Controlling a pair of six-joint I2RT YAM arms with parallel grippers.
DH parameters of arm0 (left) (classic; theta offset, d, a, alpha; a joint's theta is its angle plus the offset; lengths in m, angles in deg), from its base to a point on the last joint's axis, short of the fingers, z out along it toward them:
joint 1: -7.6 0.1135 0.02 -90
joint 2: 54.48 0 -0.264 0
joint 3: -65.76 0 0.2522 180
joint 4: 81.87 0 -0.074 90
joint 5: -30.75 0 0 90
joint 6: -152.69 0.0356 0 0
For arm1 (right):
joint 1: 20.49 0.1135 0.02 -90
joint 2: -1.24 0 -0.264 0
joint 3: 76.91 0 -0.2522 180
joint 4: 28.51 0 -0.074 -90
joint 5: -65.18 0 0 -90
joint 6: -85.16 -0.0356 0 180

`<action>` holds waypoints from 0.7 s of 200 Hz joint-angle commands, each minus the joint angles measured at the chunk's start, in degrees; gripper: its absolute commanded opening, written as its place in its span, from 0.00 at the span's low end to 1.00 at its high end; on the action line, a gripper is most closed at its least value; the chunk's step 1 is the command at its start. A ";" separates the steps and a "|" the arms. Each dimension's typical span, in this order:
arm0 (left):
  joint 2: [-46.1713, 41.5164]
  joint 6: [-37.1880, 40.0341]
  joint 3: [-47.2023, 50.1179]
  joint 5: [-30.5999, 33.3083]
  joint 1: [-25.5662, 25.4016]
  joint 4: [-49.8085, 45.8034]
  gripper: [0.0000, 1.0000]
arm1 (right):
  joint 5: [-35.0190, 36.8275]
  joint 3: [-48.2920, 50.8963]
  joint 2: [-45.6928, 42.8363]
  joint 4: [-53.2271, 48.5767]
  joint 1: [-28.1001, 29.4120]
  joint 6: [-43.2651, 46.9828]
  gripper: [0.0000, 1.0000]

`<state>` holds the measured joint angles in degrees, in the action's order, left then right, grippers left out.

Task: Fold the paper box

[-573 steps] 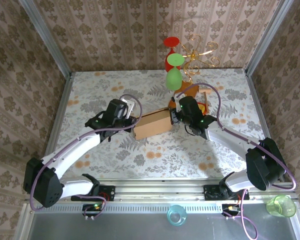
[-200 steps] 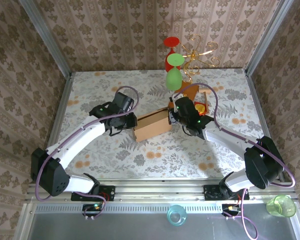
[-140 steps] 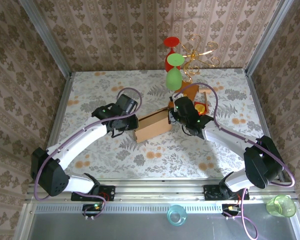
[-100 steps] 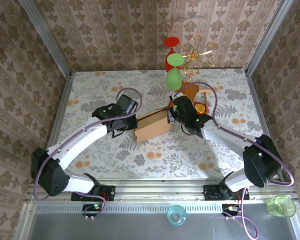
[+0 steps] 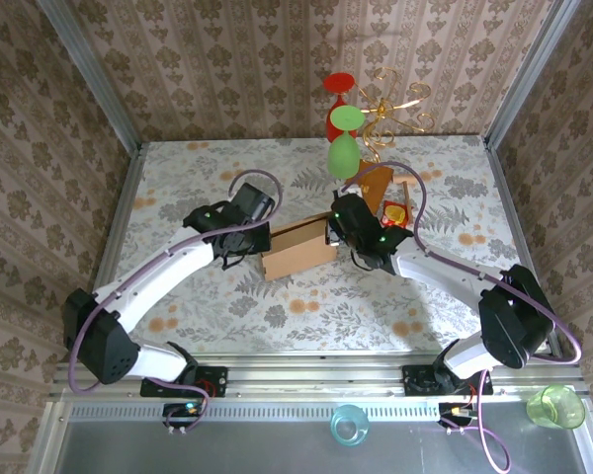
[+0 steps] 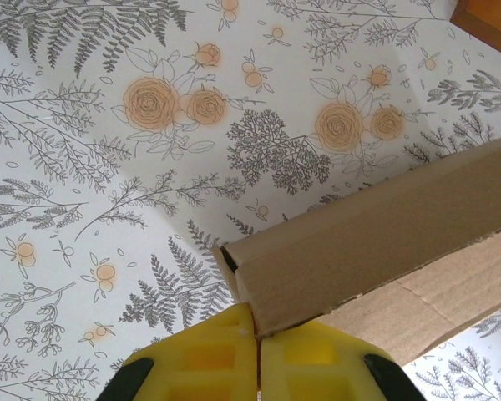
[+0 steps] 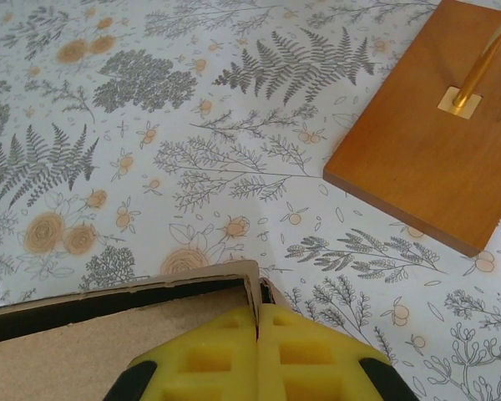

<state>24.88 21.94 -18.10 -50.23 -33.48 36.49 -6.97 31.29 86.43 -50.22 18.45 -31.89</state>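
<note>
Box [image 5: 298, 252] between left pincer [image 6: 257, 327], right pincer [image 7: 257, 316]

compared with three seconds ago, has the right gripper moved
Yes. The right gripper has shifted left, away from the wooden stand base, uncovering more of it, while pinching the paper box.

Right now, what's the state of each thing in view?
Light-brown cardboard paper box: partly folded, top open, pinched at both ends.
Left fingers: shut on a box wall.
Right fingers: shut on a box corner.
Brown wooden stand base: lying flat, apart from box.
Green plastic cup: upright.
</note>
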 commanded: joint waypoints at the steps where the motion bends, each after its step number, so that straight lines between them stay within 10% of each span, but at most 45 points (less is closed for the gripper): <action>1: 0.62 -0.97 -2.48 -0.92 0.95 0.24 0.07 | 3.51 -0.72 2.27 -6.20 2.28 -4.96 0.00; 140: 2.93 0.67 -6.56 -9.09 5.52 -2.53 0.11 | 13.22 -3.58 4.99 -9.24 7.28 -10.75 0.00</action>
<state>27.08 21.98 -22.37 -55.33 -28.28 34.20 4.85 27.85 89.46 -54.87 24.22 -40.04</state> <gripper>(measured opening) 0.111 0.043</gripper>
